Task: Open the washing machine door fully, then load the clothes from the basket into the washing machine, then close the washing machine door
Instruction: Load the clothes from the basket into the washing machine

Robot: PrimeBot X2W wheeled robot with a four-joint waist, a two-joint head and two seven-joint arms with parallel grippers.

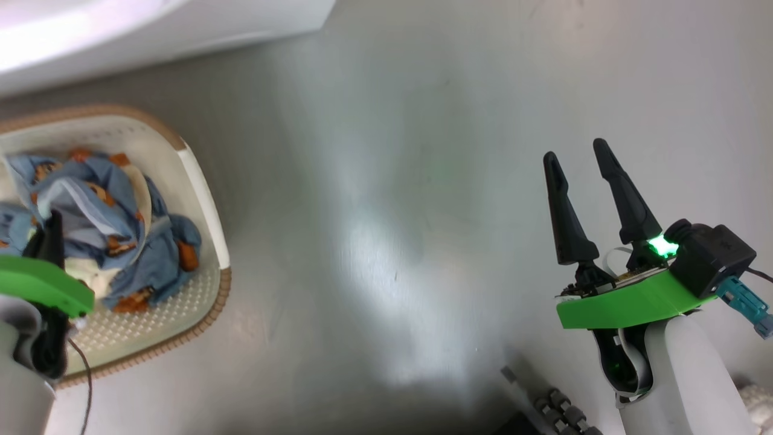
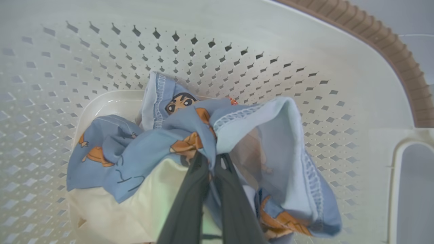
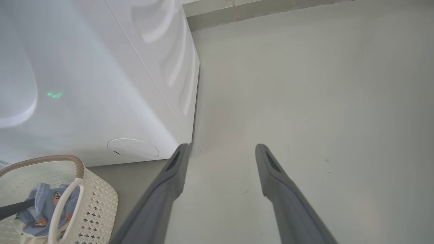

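Observation:
The cream-white perforated basket (image 1: 202, 199) with a brown rim stands on the floor at the left. In it lie the clothes (image 1: 115, 223), light blue with orange-brown cartoon faces and cream parts. My left gripper (image 2: 212, 159) reaches down into the basket and is shut on a fold of the clothes (image 2: 190, 135). My right gripper (image 1: 577, 154) hangs open over bare floor at the right, holding nothing. The white washing machine (image 3: 101, 78) stands behind the basket (image 3: 98, 203), its round flap (image 3: 133, 148) low on the front. The washing machine door is out of view.
Grey floor (image 1: 392, 181) stretches between the basket and my right arm. The washing machine's lower edge (image 1: 151, 30) crosses the top left of the head view. Dark parts of my base (image 1: 555, 411) show at the bottom.

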